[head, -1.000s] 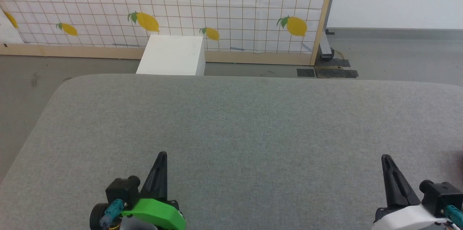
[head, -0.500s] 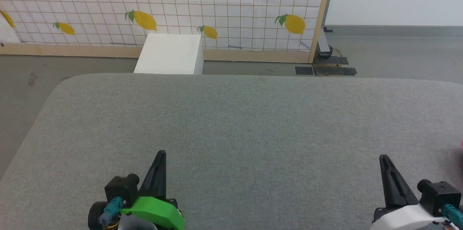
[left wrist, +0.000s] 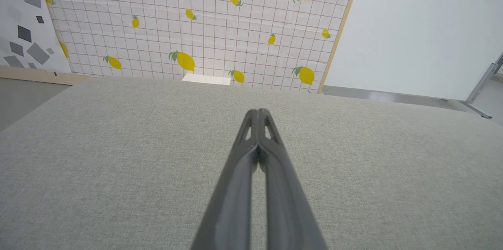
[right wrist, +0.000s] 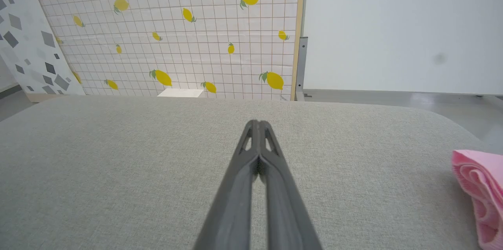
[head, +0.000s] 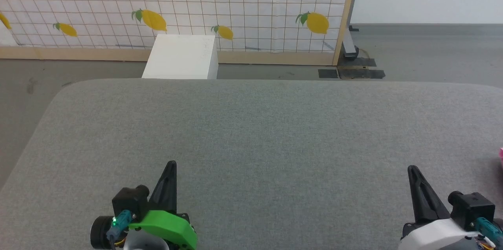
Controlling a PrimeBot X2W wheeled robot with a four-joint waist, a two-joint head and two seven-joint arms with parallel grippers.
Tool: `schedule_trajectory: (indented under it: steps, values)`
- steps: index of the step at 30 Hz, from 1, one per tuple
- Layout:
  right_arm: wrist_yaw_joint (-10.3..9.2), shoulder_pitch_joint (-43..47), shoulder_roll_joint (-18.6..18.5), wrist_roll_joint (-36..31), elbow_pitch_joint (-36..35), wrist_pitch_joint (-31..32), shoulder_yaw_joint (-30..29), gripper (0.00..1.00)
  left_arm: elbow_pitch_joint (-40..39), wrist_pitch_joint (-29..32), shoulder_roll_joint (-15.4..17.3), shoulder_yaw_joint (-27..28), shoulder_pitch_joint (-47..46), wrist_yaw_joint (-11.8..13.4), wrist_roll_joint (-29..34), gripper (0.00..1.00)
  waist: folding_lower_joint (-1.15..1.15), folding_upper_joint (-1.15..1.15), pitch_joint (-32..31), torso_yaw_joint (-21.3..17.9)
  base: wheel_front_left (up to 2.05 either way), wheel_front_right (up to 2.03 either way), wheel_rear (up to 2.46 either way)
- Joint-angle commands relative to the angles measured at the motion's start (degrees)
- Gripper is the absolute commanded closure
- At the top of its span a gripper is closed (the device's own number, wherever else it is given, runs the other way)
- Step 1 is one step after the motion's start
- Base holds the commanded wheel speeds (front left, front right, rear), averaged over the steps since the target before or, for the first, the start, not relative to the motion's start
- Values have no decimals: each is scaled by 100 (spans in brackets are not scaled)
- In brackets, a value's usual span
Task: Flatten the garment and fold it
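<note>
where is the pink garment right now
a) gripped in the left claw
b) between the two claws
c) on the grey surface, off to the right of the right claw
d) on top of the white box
C: the garment lies bunched on the grey surface at the right edge of the right wrist view, apart from the shut right claw.

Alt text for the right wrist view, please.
The right gripper, shut and empty, points across a grey table; the bunched pink garment lies at the view's right edge, apart from it. A lemon-print screen stands behind.
</note>
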Motion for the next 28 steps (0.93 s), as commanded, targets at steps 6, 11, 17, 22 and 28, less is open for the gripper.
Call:
schedule_trajectory:
  steps: [6, 11, 17, 22, 28]
  values:
    - [-2, -151, 3, -71, -7, 49, 41, 100, -103, 83, -8, 57, 9, 39, 129, 100, 0, 0, 22, -23, 0, 0, 0]
    - [-3, -184, 3, -95, -8, 75, 63, 100, -152, 142, -10, 89, 10, 50, 192, 100, 0, 0, 39, -40, 0, 0, 0]
    - [-3, -223, 4, -125, -9, 106, 90, 100, -211, 211, -11, 127, 11, 64, 266, 100, 0, 0, 59, -61, 0, 0, 0]
    - [-4, -255, 4, -149, -10, 131, 111, 100, -260, 268, -12, 159, 13, 75, 326, 100, 0, 0, 75, -78, 0, 0, 0]
    - [-4, -294, 5, -178, -11, 162, 137, 100, -319, 337, -14, 197, 14, 89, 401, 100, 0, 0, 95, -98, 0, 0, 0]
